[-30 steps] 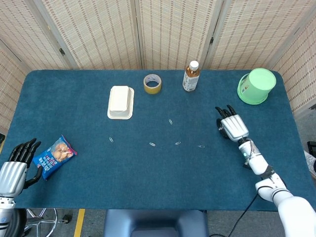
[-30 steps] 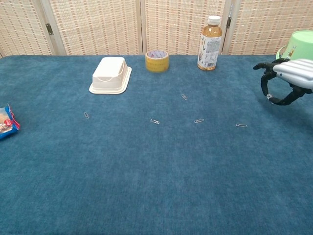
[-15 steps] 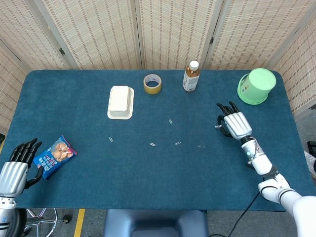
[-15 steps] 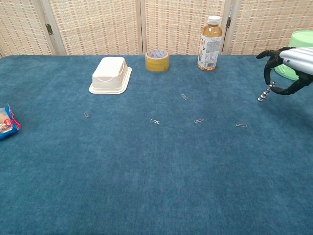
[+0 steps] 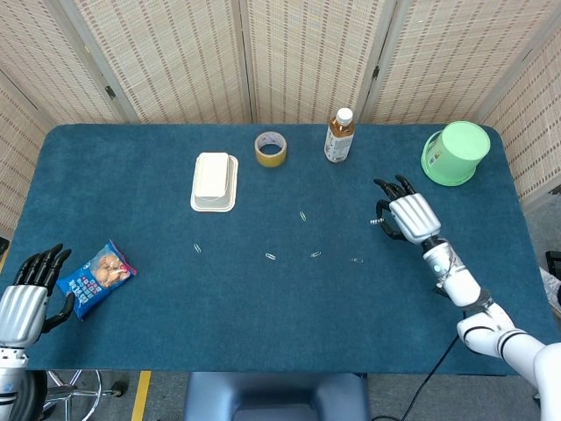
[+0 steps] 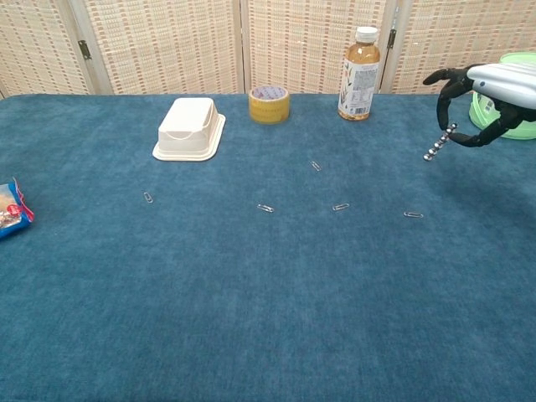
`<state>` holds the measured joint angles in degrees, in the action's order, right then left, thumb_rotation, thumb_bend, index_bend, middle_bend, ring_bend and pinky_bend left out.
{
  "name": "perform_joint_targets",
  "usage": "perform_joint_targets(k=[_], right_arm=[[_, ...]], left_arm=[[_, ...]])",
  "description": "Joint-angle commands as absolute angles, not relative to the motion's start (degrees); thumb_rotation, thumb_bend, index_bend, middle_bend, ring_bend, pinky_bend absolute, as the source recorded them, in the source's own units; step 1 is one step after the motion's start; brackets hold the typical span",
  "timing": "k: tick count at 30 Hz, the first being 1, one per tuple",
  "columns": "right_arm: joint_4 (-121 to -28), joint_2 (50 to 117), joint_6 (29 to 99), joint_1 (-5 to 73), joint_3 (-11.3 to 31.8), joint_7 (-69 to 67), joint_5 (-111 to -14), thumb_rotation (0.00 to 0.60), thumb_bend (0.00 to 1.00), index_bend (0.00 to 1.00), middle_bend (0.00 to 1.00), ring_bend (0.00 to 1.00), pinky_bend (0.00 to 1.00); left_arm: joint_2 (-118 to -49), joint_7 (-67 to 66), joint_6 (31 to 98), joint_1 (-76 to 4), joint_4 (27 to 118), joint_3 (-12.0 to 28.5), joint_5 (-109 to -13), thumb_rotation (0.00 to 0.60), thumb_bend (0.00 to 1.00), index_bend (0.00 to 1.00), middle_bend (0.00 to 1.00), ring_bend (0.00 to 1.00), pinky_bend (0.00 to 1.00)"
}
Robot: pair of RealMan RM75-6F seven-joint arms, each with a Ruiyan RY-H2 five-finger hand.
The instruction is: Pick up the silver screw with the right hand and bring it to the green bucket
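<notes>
One slim silver screw [image 6: 438, 142] is pinched at its upper end by the right hand [image 6: 486, 92], dangling tilted above the surface [image 6: 268, 285]. That pinch should be kept firm while the hand is carried rightward to the green bucket [image 5: 454, 153], which lies tipped near the far right corner.

The head view looks steeply down from above the table's [image 5: 263, 351] near edge, covering the whole top. The chest view sits low and closer, facing slantwise down over the table. Both share the table's middle around the bottle.
</notes>
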<state>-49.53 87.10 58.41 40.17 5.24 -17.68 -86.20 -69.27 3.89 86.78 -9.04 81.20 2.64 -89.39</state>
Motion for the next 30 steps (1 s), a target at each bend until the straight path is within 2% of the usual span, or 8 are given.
perform_joint_targets(k=[1, 18, 30], right_arm=[[-52.31, 85.81, 58.25, 40.54, 5.53, -16.85, -86.12, 0.600, 0.42, 0.61, 0.11, 0.16, 0.00], [-71.27, 79.12, 60.49, 37.07, 3.61, -10.20, -86.09, 0.600, 0.42, 0.61, 0.12, 0.16, 0.00], [-71.29, 80.88, 59.01, 35.73, 2.11, -9.13, -85.71, 0.600, 0.42, 0.61, 0.12, 0.16, 0.00]], left_arm=[[-69.22, 2.96, 86.94, -8.81, 81.58, 2.53, -89.48, 0.600, 0.52, 0.07, 0.07, 0.10, 0.13], [-69.06, 2.43, 87.92, -8.46, 81.87, 2.31, -90.35, 0.600, 0.52, 0.07, 0.07, 0.10, 0.13], [-68.86, 2.69, 88.22, -8.38, 82.16, 2.21, -90.80, 0.600, 0.52, 0.07, 0.07, 0.10, 0.13]])
